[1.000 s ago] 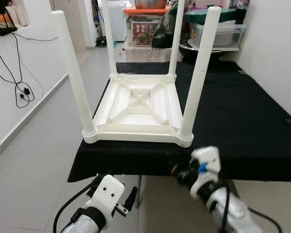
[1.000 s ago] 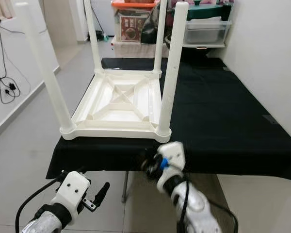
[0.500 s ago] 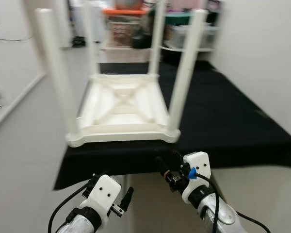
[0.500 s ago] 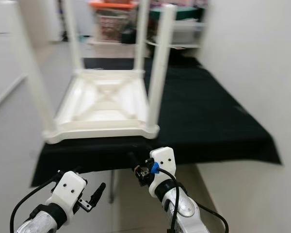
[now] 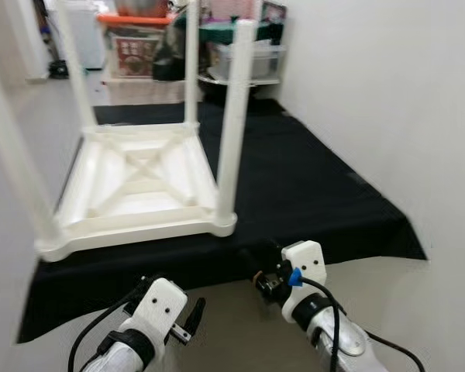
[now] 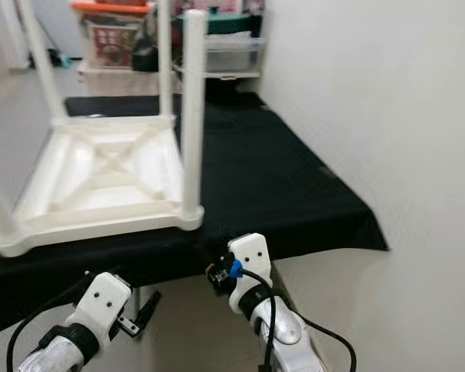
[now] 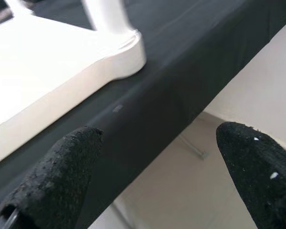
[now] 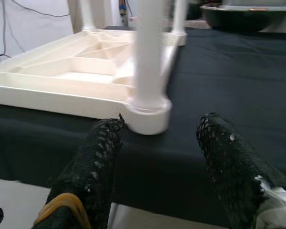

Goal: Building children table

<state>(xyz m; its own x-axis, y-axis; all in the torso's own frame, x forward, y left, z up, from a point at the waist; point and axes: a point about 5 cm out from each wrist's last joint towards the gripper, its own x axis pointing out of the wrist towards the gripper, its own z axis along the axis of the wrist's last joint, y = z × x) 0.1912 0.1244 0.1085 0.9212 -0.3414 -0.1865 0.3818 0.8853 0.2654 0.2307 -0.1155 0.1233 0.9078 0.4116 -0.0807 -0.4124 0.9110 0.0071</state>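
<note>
In the eye views, a white table (image 5: 136, 182) is seen upside down on a black cloth (image 5: 310, 194), its four legs (image 5: 231, 116) pointing up. It lies ahead of both grippers, on the near part of the cloth. The left gripper (image 5: 187, 319) and right gripper (image 5: 265, 284) are held low, just short of the cloth's hanging front edge, apart from the table. A white wall (image 5: 387, 116) is seen to the right, storage boxes (image 5: 139, 46) beyond the far end.

In the left wrist view, the fingers (image 7: 62, 176) are spread wide and empty; a table corner and the cloth edge lie ahead of them.

In the right wrist view, the fingers (image 8: 95, 162) are parted with nothing held; the nearest leg base stands ahead, between them.
</note>
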